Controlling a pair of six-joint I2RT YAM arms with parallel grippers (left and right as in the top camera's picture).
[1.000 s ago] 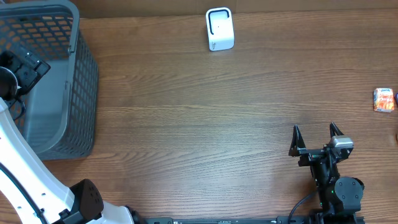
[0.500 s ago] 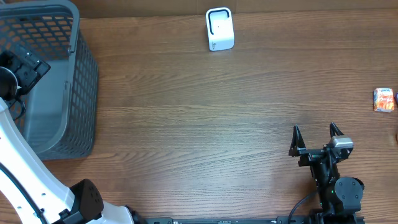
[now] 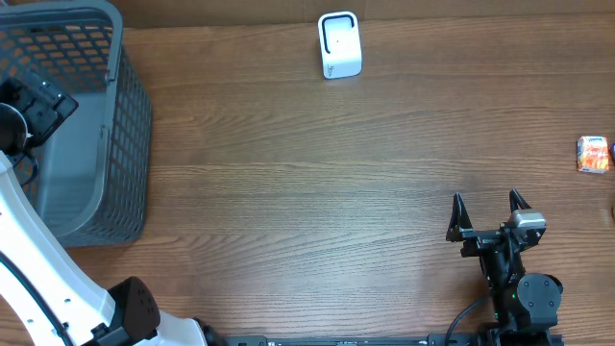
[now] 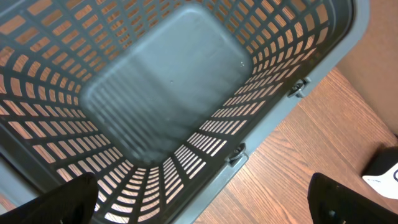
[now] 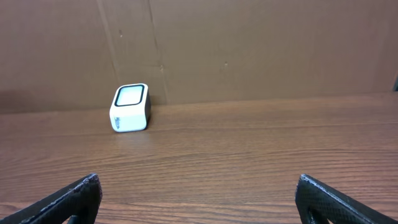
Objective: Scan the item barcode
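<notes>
The item, a small orange packet point(image 3: 593, 154), lies at the table's far right edge in the overhead view. The white barcode scanner point(image 3: 339, 45) with a dark-framed window stands at the back middle; it also shows ahead to the left in the right wrist view point(image 5: 131, 107). My right gripper point(image 3: 487, 206) rests near the front right, open and empty, well short of the packet; its fingertips frame bare wood point(image 5: 199, 196). My left gripper point(image 4: 202, 202) hangs open and empty above the grey basket point(image 4: 292, 87).
The grey mesh basket point(image 3: 130, 115) fills the back left corner with nothing inside. A brown cardboard wall point(image 5: 249, 43) closes the back of the table. A corner of the scanner point(image 4: 385, 171) shows at the right in the left wrist view.
</notes>
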